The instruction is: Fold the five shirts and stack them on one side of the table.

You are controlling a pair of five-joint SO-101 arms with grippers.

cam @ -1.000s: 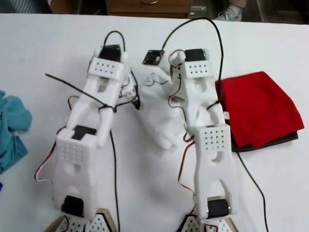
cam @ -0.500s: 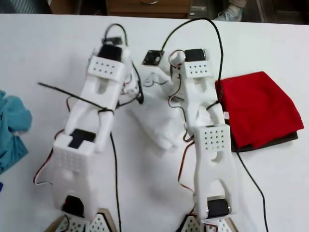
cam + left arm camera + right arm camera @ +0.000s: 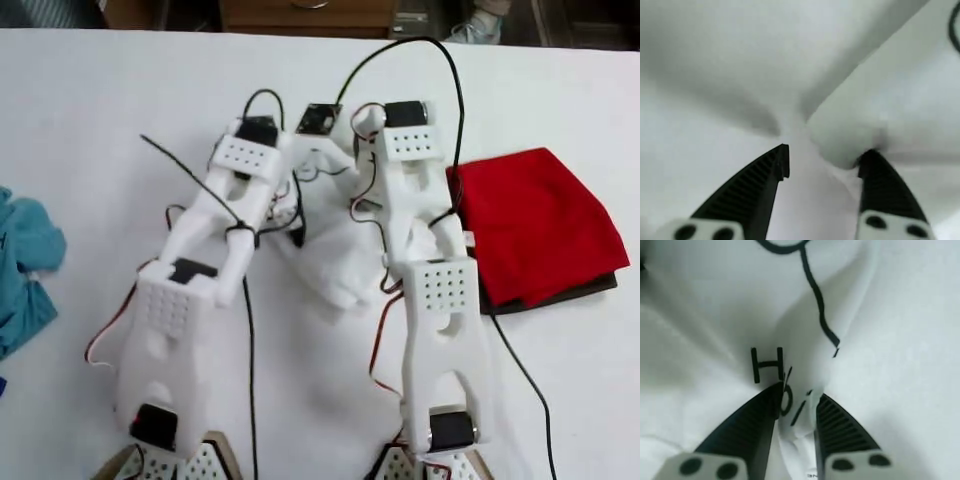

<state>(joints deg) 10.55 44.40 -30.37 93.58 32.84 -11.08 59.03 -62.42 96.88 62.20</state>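
Observation:
A crumpled white shirt (image 3: 335,250) lies between my two arms at mid-table. My left gripper (image 3: 822,160) is open right over it, and a raised fold of the white shirt (image 3: 805,125) runs in between its fingers. My right gripper (image 3: 797,397) is shut on a bunched fold of the white shirt (image 3: 790,370) that carries black print. A folded red shirt (image 3: 535,225) rests on a dark folded shirt (image 3: 590,288) at the right side. A teal shirt (image 3: 25,270) lies crumpled at the left edge.
Black cables loop over both arms and across the white shirt. A small dark square part (image 3: 318,118) lies just beyond the shirt. The white table (image 3: 100,110) is bare at the far left, and furniture stands past its far edge.
My left arm has swung to the right and come down onto the white shirt. The right arm and the red stack have stayed put.

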